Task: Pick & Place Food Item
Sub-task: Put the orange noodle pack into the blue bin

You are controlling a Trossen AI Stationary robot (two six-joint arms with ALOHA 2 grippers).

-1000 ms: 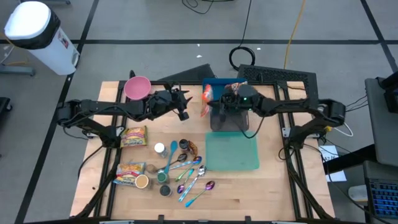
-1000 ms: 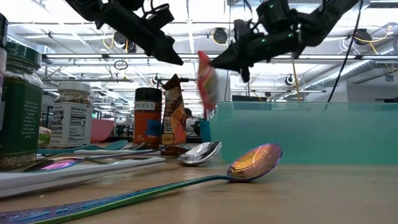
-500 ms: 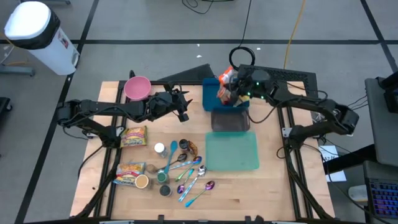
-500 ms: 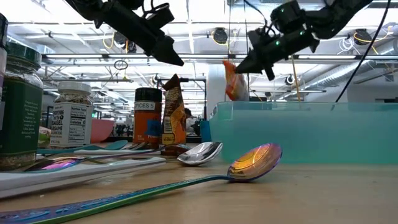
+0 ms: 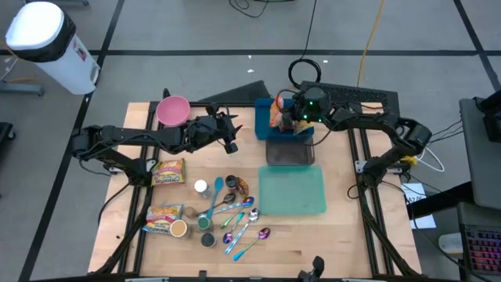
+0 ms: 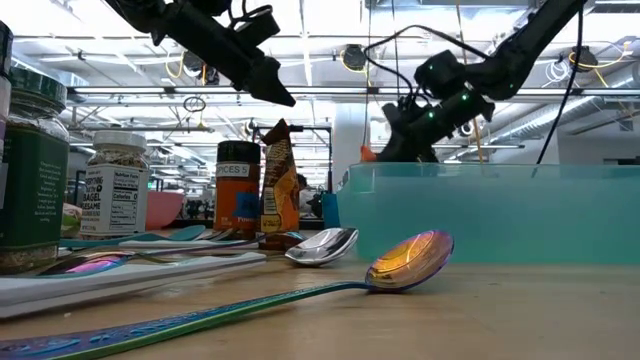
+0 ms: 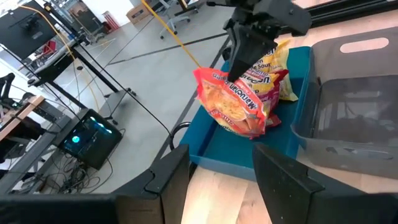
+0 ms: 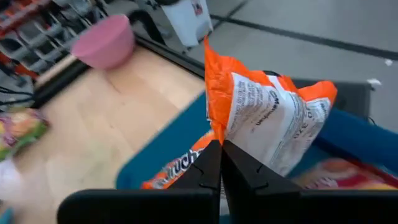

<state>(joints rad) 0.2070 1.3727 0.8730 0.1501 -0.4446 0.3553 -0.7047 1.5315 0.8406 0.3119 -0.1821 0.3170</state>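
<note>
My right gripper (image 5: 293, 117) is shut on an orange-red noodle packet (image 7: 239, 102) over the blue bin (image 5: 261, 129) at the table's far middle. The packet also shows in the high view (image 5: 276, 114) and the right wrist view (image 8: 267, 118). Other packets (image 7: 283, 84) lie in the bin beneath it. My left gripper (image 5: 232, 135) hangs open and empty above the table, left of the bin, fingers pointing toward it (image 7: 221, 158). My right gripper pinches the packet's upper sealed edge (image 7: 238, 79) between its two fingers, which come from above and slant down. The packet hangs below the fingers with its lower end (image 7: 249, 130) down in the blue bin; whether it rests on the packets there, I cannot tell.
A grey bin (image 5: 290, 153) stands just near of the blue one, with a teal tray (image 5: 292, 192) nearer still. Spoons (image 5: 239, 223), spice jars (image 5: 201, 188), two snack packets (image 5: 168, 171) and a pink bowl (image 5: 173, 110) take up the table's left half.
My right gripper has carried the packet from above the grey bin toward the table's far edge, over the blue bin, then down, so the packet has sunk into the bin. It has stayed shut on the packet throughout.
</note>
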